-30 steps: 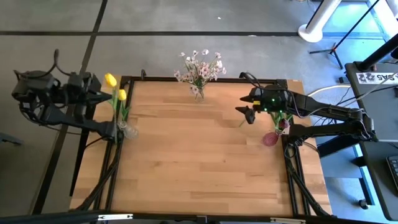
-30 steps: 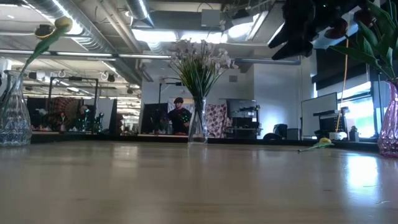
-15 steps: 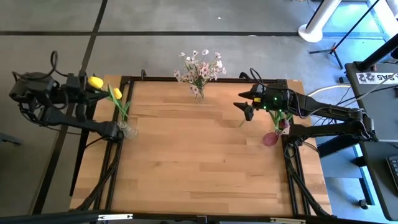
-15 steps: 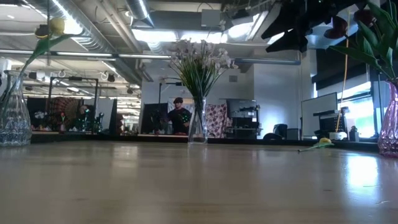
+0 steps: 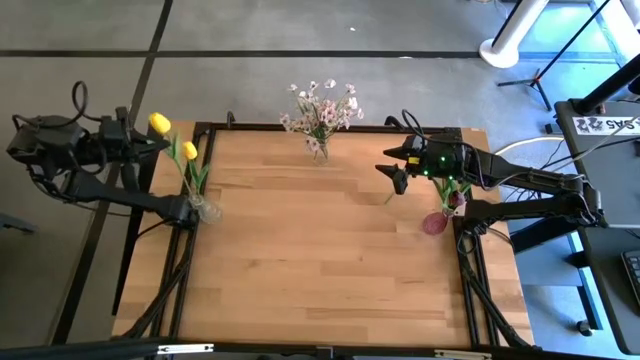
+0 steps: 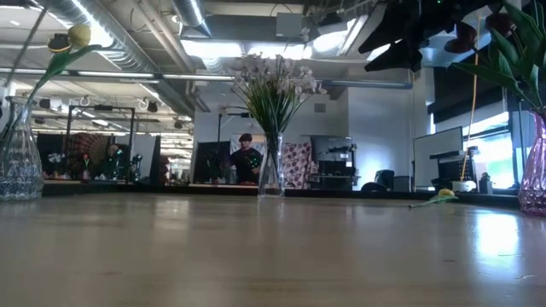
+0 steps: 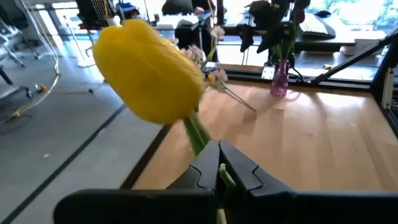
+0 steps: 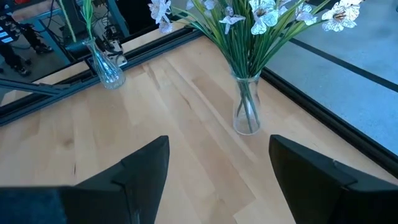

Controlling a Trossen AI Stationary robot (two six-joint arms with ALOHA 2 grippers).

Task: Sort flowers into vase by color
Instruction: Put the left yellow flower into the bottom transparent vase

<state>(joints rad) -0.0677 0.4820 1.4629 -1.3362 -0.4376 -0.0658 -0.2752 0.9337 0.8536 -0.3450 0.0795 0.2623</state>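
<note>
My left gripper [image 5: 141, 139] hangs past the table's left edge, beside the clear vase [image 5: 207, 212], shut on a yellow tulip [image 5: 160, 123]. A second yellow tulip [image 5: 188, 150] stands with its stem in that vase. My right gripper [image 5: 396, 176] is open in the air over the table's far right part and touches nothing. Below it a single yellow flower [image 6: 444, 196] lies on the wood. Maroon tulips [image 6: 465, 38] stand in the pink vase [image 5: 435, 222]. The pale pink-white sprays [image 5: 322, 108] stand in a clear vase [image 8: 247, 112] at the far edge. My left gripper [image 7: 219, 168] pinches the yellow tulip's green stem [image 7: 198, 135] just below the head [image 7: 149, 71], between its two fingers. The head sticks out beyond the fingertips, lifted clear of the table. The rest of the stem shows between the fingers.
The table's black frame rail [image 5: 200, 128] runs along its left, far and right edges. Bare wood [image 5: 320, 260] fills the table's middle and near part. The three vases stand near the left, far and right edges. A person [image 6: 246, 158] shows in the room beyond the table.
My left gripper has drawn back toward the left, away from the clear vase, carrying the yellow tulip with it; the tulip's head has swung left and then a little back. My right gripper has shifted slightly toward the far edge and turned, then stayed still.
</note>
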